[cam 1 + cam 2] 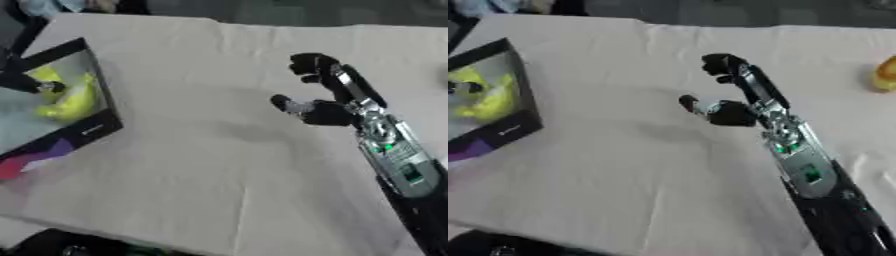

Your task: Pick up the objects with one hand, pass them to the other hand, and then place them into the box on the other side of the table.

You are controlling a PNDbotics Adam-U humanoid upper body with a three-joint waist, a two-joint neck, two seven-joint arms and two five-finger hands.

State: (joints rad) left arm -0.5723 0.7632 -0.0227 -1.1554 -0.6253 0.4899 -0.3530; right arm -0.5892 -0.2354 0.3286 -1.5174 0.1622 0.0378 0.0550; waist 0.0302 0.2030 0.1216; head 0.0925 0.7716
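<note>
A: Biggest first: the cloth-covered pale table point(219, 165) is bare in the middle. The black-rimmed open box point(87, 131) sits far left with yellow objects point(72, 102) inside.

B: And the hands?

A: My black right hand point(732, 95) hangs mid-table, fingers curled on nothing. A dark shape over the box may be my left; I can't tell its fingers.

B: Risk?

A: A small orange-yellow object point(885, 74) lies at the right edge; reaching sideways, I might nudge it off
</note>
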